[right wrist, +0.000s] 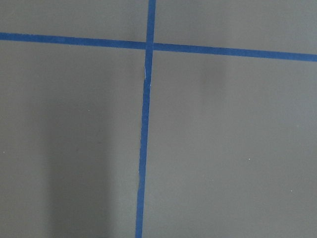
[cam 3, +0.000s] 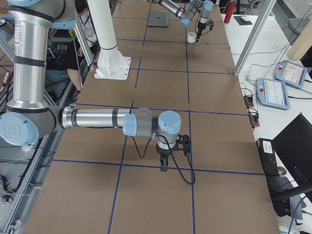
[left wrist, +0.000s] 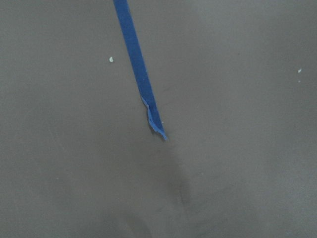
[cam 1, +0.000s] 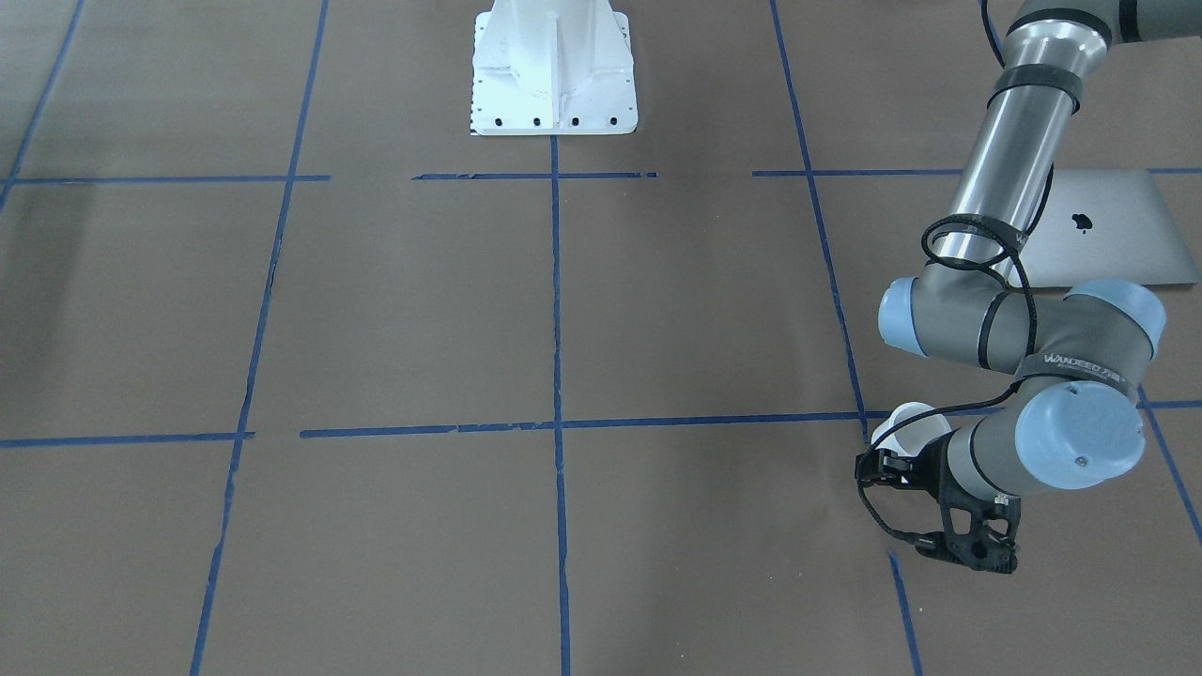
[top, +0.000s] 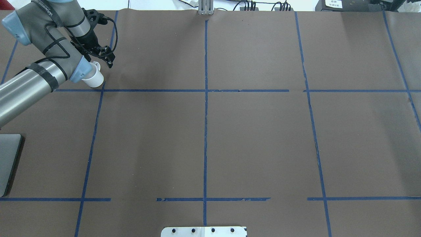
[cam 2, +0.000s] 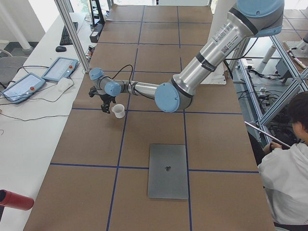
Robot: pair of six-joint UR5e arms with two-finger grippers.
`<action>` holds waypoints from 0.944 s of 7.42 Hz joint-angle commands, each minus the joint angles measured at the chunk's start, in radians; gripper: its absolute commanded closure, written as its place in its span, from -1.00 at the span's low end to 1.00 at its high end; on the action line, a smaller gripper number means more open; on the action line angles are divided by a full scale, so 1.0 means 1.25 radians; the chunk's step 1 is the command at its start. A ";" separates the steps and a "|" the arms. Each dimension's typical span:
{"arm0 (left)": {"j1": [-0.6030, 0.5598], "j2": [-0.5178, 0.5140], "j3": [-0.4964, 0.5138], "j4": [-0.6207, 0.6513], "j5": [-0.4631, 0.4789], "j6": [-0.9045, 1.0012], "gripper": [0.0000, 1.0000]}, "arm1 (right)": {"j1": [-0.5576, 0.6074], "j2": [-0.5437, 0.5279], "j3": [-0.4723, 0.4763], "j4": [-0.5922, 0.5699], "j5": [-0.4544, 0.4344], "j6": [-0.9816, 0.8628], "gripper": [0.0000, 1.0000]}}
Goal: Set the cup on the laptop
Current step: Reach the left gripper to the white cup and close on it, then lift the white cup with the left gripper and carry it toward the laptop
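Note:
The small white cup (top: 93, 78) stands upright on the brown table by a blue tape crossing at the far left; it also shows in the front view (cam 1: 909, 422) and the left side view (cam 2: 118, 110). My left gripper (top: 108, 60) points down right beside the cup, on its far side, with its fingers (cam 1: 881, 467) level with the cup's upper part. It is open. The closed silver laptop (cam 1: 1108, 225) lies flat nearer the robot, also in the left side view (cam 2: 167, 171). My right gripper (cam 3: 164, 165) hangs low over the table far from both; its state is unclear.
The white robot pedestal (cam 1: 554, 66) stands at the table's middle edge. Blue tape lines (top: 205, 98) divide the brown table. Beyond the far edge are two teach pendants (cam 2: 60, 70), a metal post (cam 2: 72, 33) and a red bottle (cam 2: 14, 199). A person (cam 2: 288, 168) sits behind the robot side.

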 commanded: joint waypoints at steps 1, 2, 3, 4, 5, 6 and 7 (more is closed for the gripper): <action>0.008 0.010 0.003 0.000 -0.004 0.006 -0.12 | 0.000 0.000 0.000 0.000 0.000 0.000 -1.00; 0.008 0.006 0.002 0.014 -0.005 0.007 0.99 | 0.000 0.000 0.000 0.000 0.000 0.000 -1.00; 0.005 0.005 0.001 0.028 -0.006 0.007 1.00 | 0.000 0.000 0.000 0.000 0.000 0.001 -1.00; -0.005 0.005 -0.003 0.029 -0.012 0.007 1.00 | 0.000 0.000 0.000 0.000 0.000 0.000 -1.00; -0.020 0.005 -0.004 0.032 -0.015 0.007 1.00 | 0.000 0.000 0.000 0.000 0.000 0.001 -1.00; -0.046 0.004 -0.007 0.055 -0.015 0.005 1.00 | 0.000 0.000 0.000 0.000 0.000 0.001 -1.00; -0.089 0.005 -0.031 0.104 -0.015 0.007 1.00 | 0.000 0.000 0.000 0.000 0.000 0.000 -1.00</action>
